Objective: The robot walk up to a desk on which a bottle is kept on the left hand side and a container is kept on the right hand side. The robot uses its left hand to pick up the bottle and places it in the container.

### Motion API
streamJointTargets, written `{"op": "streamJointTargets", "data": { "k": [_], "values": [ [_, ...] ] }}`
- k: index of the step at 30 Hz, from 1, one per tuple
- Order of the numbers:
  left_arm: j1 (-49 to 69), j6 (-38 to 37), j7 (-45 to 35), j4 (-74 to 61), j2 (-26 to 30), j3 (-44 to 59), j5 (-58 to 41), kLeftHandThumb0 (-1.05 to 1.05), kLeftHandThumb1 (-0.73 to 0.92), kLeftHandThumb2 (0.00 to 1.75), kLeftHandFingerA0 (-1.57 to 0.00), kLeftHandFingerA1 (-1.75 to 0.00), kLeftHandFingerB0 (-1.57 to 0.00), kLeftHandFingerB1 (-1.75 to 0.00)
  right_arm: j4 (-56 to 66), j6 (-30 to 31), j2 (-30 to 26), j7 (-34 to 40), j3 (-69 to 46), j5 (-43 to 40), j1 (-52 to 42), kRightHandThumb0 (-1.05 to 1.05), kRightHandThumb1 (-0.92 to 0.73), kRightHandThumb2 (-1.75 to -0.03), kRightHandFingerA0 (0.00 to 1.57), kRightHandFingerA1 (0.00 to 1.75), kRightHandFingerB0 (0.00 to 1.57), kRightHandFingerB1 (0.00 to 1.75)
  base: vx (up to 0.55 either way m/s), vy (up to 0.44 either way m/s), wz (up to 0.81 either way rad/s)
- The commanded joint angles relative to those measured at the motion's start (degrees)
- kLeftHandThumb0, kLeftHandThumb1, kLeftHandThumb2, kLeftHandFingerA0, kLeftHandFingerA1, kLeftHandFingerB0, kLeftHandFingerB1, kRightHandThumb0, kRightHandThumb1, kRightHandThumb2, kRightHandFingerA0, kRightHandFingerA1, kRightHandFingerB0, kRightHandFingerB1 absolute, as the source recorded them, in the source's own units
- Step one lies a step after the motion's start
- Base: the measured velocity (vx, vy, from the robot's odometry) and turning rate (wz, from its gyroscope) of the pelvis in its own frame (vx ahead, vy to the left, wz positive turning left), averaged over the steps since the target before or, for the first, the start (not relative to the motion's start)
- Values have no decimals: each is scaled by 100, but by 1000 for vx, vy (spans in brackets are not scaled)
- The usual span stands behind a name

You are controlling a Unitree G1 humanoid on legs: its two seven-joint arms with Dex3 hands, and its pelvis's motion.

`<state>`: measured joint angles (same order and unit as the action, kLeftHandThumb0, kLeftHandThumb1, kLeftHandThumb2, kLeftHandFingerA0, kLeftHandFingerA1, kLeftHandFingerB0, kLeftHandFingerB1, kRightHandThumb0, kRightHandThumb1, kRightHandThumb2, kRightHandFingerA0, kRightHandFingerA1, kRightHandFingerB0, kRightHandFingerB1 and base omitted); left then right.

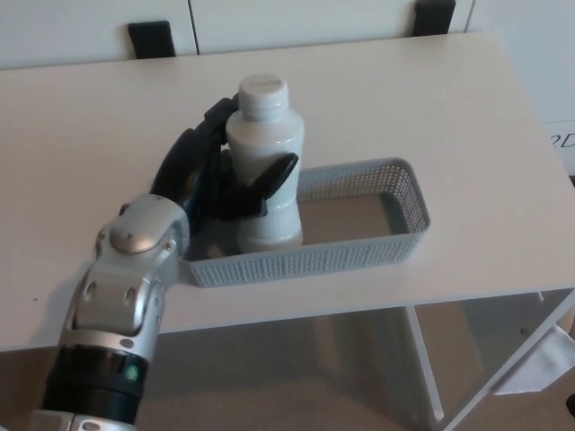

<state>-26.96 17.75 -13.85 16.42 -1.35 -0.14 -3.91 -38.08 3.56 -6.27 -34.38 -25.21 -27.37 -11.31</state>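
We see our left hand [225,175] gripping the white bottle [265,162], upright inside the grey mesh basket [359,256] near the desk's [431,90] front edge.

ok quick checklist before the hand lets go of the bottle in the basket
1. Bottle inside the basket walls: ok, at its left end.
2. Bottle upright: ok.
3. Bottle base resting on the basket floor: cannot tell.
4. Left hand gripping the bottle: ok, fingers wrapped around its body.
5. Basket fully on the desk: ok, though near the front edge.
6. Right hand out of the way: ok, not in view.
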Motion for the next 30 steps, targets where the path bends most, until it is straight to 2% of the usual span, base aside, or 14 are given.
{"op": "streamJointTargets", "data": {
  "k": [1,7,8,9,10,11,12,14,15,17,19,23,29,30],
  "values": [
    [-15,-278,-328,32,273,148,-227,-95,59,91,0,0,0,0,24,46,-8,84,-28,-61,40,-58,-40,-53,36,47,29,34,0,0,0],
    [-100,-334,-531,-49,515,132,-249,-96,58,90,0,0,0,0,92,64,-5,118,-7,-43,38,-59,-40,-53,38,48,30,33,0,0,0],
    [-162,-271,-642,-109,598,149,-306,-85,68,61,0,0,0,0,116,82,-11,115,-15,-60,46,-59,-39,-53,37,47,29,33,0,0,0],
    [-208,-223,-727,-154,661,163,-349,-85,68,61,0,0,0,0,134,96,-16,113,-20,-73,53,-59,-39,-53,37,47,29,33,0,0,0],
    [-406,-77,-1080,-274,975,168,-419,-82,47,74,0,0,0,0,149,112,-33,128,-28,-86,111,-58,-38,-53,39,49,30,33,0,0,0],
    [-546,25,-1331,-358,1201,170,-467,-82,47,74,0,0,0,0,158,122,-45,140,-33,-93,153,-58,-38,-53,39,49,30,33,0,0,0],
    [-773,70,-1788,-512,1712,16,-337,-40,43,62,0,0,0,0,154,149,-71,174,-46,-97,228,-57,-38,-52,39,48,29,32,0,0,0],
    [-929,13,-2138,-641,2186,-221,-108,-40,43,62,0,0,0,0,143,180,-94,205,-62,-98,280,-57,-38,-52,39,48,29,32,0,0,0],
    [-993,-19,-2385,-733,2471,-335,-18,-19,44,53,0,0,0,0,111,193,-107,209,-71,-100,305,-57,-36,-52,38,45,29,32,0,0,0],
    [-1041,-42,-2569,-803,2690,-425,44,-19,44,53,0,0,0,0,87,203,-117,212,-78,-101,325,-57,-36,-52,38,45,29,32,0,0,0],
    [-1186,27,-3287,-934,3332,-690,71,-32,40,52,0,0,0,0,56,205,-114,211,-82,-95,343,-59,-34,-52,41,50,29,33,0,0,0],
    [-1317,138,-4091,-1004,3880,-899,-137,-34,39,52,0,0,0,0,-29,116,-122,172,-70,-46,350,-58,-36,-52,37,45,28,32,0,0,0],
    [-1312,306,-4426,-903,4046,-824,-503,-32,39,52,0,0,0,0,-76,106,-111,174,-68,-45,415,-62,-28,-60,39,53,28,37,0,0,0],
    [-1309,323,-4477,-869,4049,-798,-586,-44,38,59,0,0,0,0,-45,117,-103,185,-61,-43,413,-59,-34,-52,40,48,31,34,0,0,0]
  ]
}}
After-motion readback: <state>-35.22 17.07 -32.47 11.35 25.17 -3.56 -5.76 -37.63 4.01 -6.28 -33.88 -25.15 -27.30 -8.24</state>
